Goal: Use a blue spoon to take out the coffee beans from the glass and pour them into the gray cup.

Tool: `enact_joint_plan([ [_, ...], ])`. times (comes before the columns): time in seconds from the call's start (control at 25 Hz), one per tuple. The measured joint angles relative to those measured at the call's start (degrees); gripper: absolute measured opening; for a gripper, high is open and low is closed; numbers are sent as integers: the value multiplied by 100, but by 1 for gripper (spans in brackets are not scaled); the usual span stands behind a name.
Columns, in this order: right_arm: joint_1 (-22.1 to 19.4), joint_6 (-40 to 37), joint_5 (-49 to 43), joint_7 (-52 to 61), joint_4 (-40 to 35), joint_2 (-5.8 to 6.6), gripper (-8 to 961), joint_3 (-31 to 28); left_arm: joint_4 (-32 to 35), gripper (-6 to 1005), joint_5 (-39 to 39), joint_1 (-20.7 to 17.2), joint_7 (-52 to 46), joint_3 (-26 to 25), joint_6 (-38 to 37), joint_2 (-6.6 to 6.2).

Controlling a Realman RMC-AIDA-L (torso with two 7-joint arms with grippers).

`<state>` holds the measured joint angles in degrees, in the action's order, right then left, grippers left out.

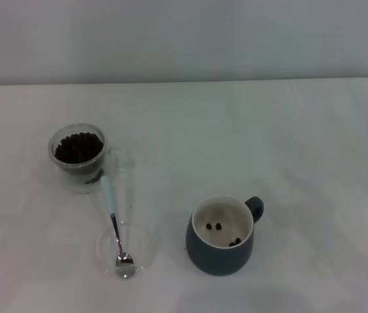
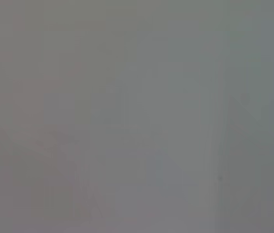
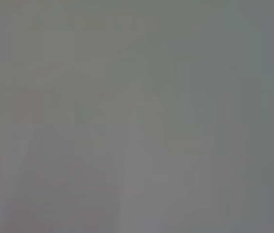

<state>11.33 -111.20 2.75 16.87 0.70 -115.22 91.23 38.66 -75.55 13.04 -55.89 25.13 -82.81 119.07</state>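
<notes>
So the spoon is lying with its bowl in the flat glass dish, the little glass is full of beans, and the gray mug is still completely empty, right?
Not quite: the gray cup is not empty. The head view shows a few coffee beans on its cream inside. The rest holds: the blue spoon lies with its bowl in the glass dish, and the glass is full of beans.

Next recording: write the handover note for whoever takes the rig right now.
Neither gripper appears in any view; both wrist views show nothing.
The glass, left, holds most of the coffee beans.
The blue spoon lies beside it, bowl resting in a flat clear dish.
The gray cup, right, holds a few beans.
Done: some transfer. Left: pick up the spoon, keep scooping.
</notes>
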Motion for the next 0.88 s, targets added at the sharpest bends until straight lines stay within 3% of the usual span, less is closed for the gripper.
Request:
enact_joint_plan([
  [0.88, 11, 152, 8, 0, -92, 0, 592, -1, -48, 639, 50, 22, 156, 0, -227, 4],
])
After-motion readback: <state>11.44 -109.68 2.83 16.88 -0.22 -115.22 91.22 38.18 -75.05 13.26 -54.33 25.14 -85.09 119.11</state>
